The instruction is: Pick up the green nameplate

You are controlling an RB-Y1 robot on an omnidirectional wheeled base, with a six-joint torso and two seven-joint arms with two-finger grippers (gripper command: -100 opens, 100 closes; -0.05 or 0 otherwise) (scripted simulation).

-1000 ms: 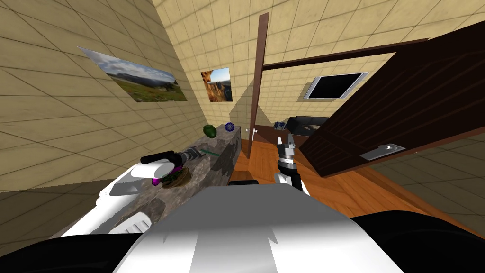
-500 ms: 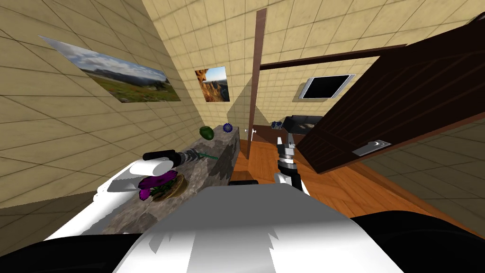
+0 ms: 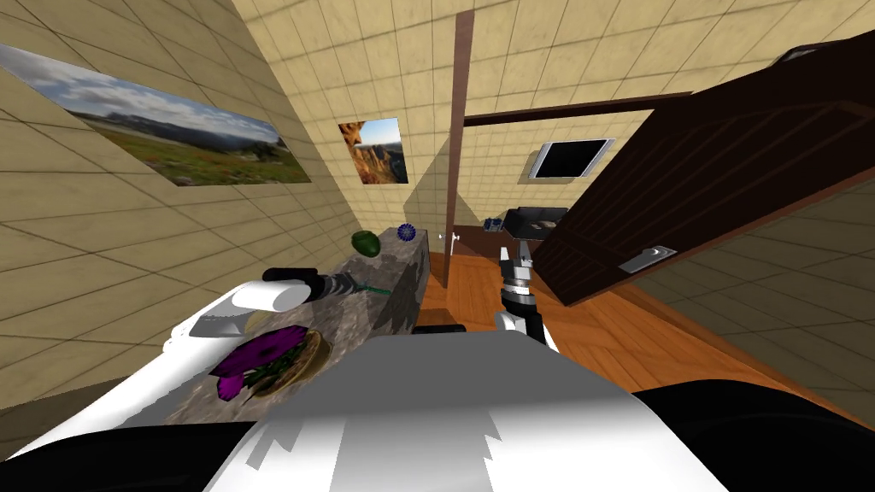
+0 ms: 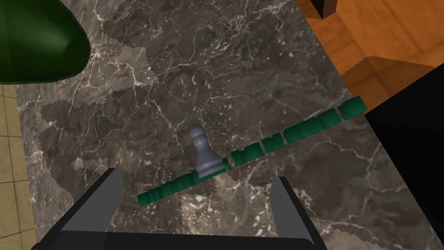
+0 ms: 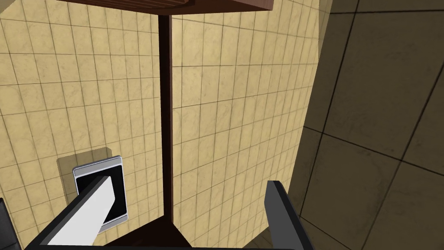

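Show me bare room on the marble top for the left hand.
Bare marble top lies between the dark green object and the green nameplate. Crowded where the grey pawn lies at the nameplate, ahead of the open left gripper.

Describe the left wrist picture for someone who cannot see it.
The left gripper, fingers open, hovers over a long green nameplate lying on a dark marbled countertop, with a grey chess pawn lying right at it. A dark green rounded object sits beyond.
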